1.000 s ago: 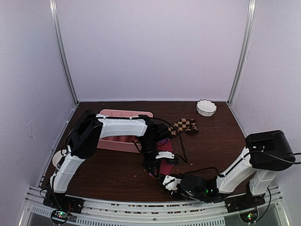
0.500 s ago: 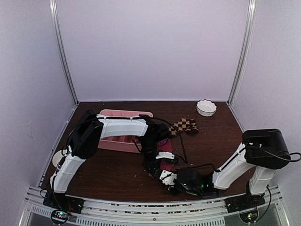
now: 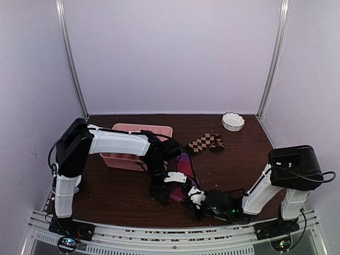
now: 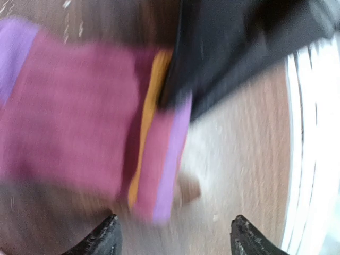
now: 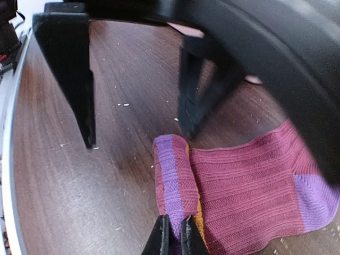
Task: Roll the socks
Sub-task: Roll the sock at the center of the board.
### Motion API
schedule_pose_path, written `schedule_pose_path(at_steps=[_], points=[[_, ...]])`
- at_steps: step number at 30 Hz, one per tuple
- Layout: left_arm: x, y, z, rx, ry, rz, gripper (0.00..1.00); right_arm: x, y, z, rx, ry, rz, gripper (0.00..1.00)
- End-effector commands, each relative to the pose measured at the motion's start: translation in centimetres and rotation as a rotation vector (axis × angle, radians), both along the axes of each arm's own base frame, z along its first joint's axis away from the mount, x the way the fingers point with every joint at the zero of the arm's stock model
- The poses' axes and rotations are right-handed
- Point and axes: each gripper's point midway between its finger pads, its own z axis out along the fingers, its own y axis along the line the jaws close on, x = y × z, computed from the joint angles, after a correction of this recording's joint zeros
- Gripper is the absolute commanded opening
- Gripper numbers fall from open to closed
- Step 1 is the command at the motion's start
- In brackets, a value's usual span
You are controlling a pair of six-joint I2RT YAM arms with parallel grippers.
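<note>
The top view looks down from high behind the near edge toward the back wall [image 3: 170, 53], taking in the whole table [image 3: 239, 159]. The left wrist view sits close above the magenta sock [image 4: 79, 117] (badly blurred); the right wrist view looks low along the wood. All three share that sock.

Right fingers [image 5: 160, 236] tight on magenta sock [image 5: 244, 180]
</note>
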Motion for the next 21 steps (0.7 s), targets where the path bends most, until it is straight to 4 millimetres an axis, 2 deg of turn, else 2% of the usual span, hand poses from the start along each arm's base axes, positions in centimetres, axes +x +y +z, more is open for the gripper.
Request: schedule_pose_path(at_steps=[1, 5, 11, 16, 21], points=[[1.9, 0.3, 1.5, -0.130, -0.178, 0.008, 0.71, -3.5, -5.3, -7.4, -0.197, 0.259, 0.002, 0.00], [0.7, 0.4, 2.3, -0.247, -0.212, -0.026, 0.68, -3.6, -5.3, -7.8, -0.124, 0.377, -0.034, 0.00], [-0.6, -0.7, 2.4, -0.317, -0.296, -0.142, 0.63, -3.5, -6.5, -9.8, -0.102, 0.547, -0.098, 0.00], [-0.1, -2.7, 2.6, -0.359, -0.369, -0.191, 0.57, -3.6, -7.3, -10.3, -0.094, 0.603, -0.115, 0.00], [0.3, -3.6, 1.4, -0.353, -0.390, -0.234, 0.47, -3.8, -7.6, -10.5, -0.110, 0.619, -0.111, 0.00]])
